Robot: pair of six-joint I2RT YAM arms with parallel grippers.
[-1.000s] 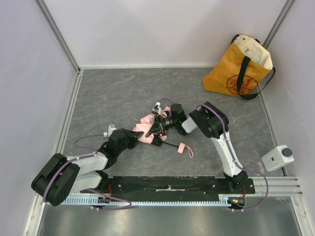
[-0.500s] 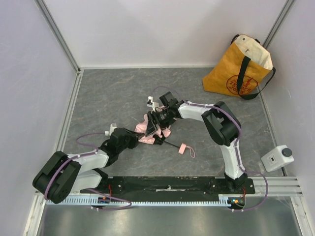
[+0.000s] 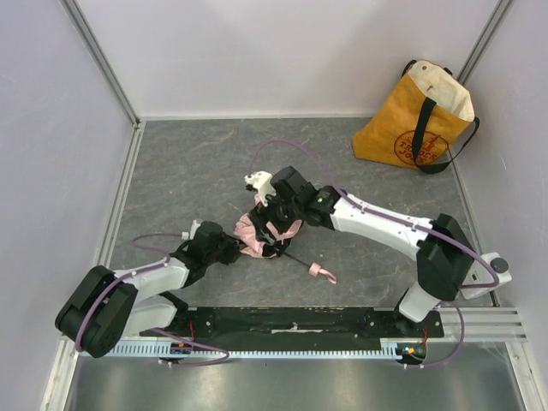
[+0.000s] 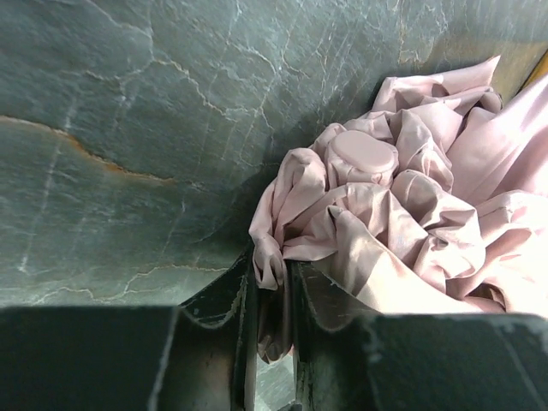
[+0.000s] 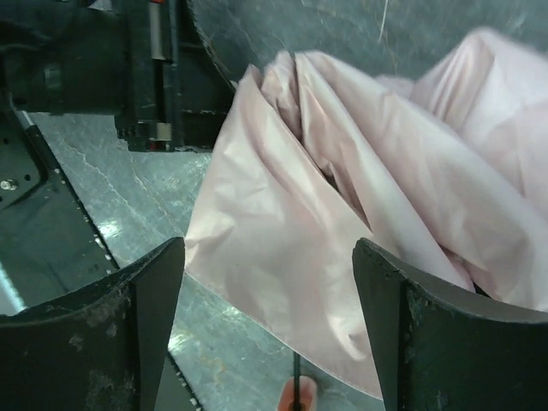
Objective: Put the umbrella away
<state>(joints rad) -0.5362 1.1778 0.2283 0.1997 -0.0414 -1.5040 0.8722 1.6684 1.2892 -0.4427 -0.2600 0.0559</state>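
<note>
Pale pink fabric folding umbrella [image 3: 259, 233] [image 4: 402, 223] [image 5: 342, 163], crumpled in a loose heap around the middle of the grey stone-patterned tabletop [image 3: 197, 163], canopy bunched into soft folds. Thin black shaft [image 3: 295, 255] sticking out of the heap toward the near right, ending in a small pink handle with wrist strap [image 3: 323, 272] lying flat on the surface. Round pink cap [image 4: 364, 154] showing among the folds in the left wrist view. At the heap's near-left edge, left gripper [image 3: 233, 249] [image 4: 272, 287], low against the tabletop, jaws drawn almost together and pinching a narrow fold of the pink fabric between them. Over the heap, reaching in from the right, right gripper [image 3: 272, 224] [image 5: 268, 253], jaws spread wide, cloth lying beneath and between the two dark fingers [image 5: 145, 308], nothing clamped; cannot tell whether the fingertips touch the cloth. In the far right corner, yellow fabric tote bag [image 3: 411, 120] with black straps and a cream lining, standing close to the wall, well apart from the umbrella. At the near right, small white box [image 3: 497, 278], partly hidden behind the right arm's elbow.
</note>
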